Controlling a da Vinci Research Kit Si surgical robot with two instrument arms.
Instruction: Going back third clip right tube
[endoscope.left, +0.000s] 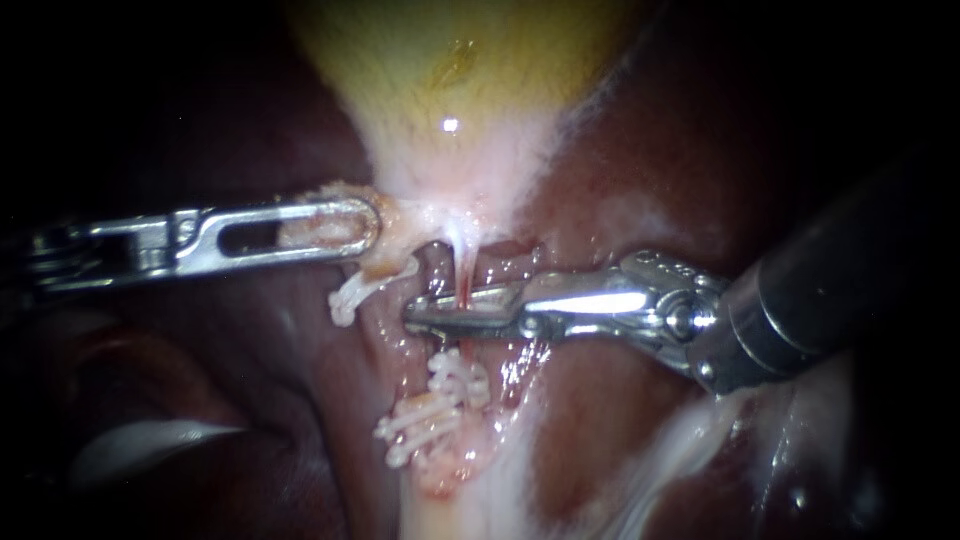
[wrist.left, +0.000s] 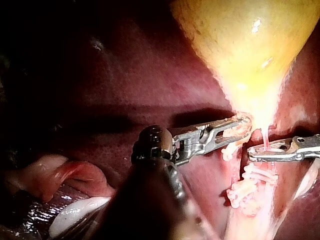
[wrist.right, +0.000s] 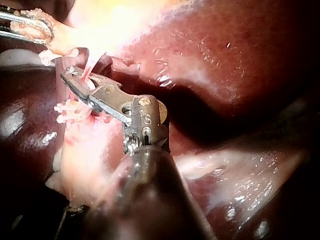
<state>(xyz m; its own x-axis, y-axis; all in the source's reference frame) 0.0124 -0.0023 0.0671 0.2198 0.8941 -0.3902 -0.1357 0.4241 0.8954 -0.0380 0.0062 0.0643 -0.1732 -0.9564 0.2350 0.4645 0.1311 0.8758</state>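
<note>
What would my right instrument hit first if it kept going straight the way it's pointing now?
The thin tube lies across the right instrument's tip. Straight beyond, it would probably meet the white clip hanging under the left instrument, or the tissue beside it; depth is unclear.

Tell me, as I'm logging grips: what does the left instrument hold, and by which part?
The left instrument grips the gallbladder by its pale narrow end.

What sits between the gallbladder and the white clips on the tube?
The right instrument, jaws open around the thin tube; endoscope view shows it.
</note>
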